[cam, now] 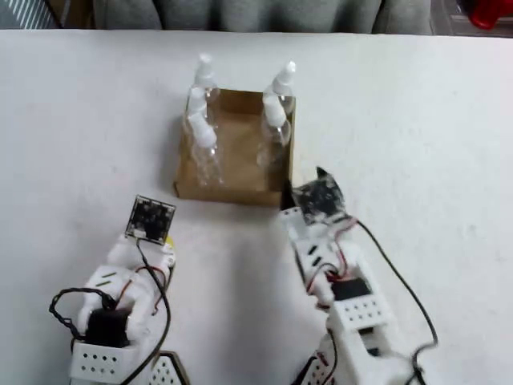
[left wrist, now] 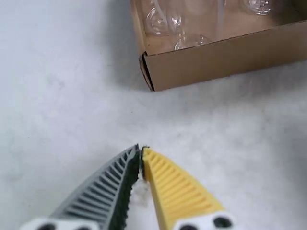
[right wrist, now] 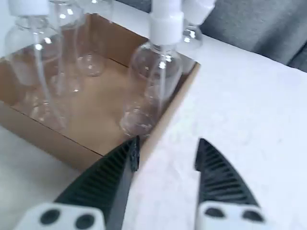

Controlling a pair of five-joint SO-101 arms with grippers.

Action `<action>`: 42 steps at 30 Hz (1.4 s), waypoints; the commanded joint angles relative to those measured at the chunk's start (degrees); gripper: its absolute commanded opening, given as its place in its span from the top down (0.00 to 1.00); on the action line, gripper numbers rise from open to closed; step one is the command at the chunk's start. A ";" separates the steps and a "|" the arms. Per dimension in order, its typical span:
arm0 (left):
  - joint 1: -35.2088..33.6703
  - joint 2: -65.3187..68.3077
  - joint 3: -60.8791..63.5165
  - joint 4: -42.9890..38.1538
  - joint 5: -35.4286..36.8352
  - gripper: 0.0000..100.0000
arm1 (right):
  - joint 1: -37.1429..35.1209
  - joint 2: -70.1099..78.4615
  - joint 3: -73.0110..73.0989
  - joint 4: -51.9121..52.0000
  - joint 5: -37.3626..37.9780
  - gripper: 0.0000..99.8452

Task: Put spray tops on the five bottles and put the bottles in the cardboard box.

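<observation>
The cardboard box (cam: 232, 192) sits on the surface (cam: 417, 120) ahead of both arms. Clear bottles (cam: 275, 120) stand upright inside along its two side walls, with white spray tops (right wrist: 166, 21) on those I can make out. The right claw (right wrist: 167, 143) hangs wide open and empty just off the box's near right corner, the closest bottle straight ahead. The left claw (left wrist: 140, 155) is closed on nothing, short of the near left corner. The right arm looks nearer.
</observation>
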 commanded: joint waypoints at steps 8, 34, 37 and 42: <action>-0.48 -1.01 -0.09 -0.53 -0.53 0.98 | 13.58 -34.07 8.35 24.48 0.62 0.99; -0.40 -1.01 -0.09 15.21 -0.18 0.98 | 13.76 -49.27 8.26 78.99 0.79 0.98; -0.40 -1.01 -0.09 15.30 -0.18 0.98 | 13.76 -49.27 8.26 78.99 0.79 0.98; -0.40 -1.01 -0.09 15.30 -0.18 0.98 | 13.76 -49.27 8.26 78.99 0.79 0.98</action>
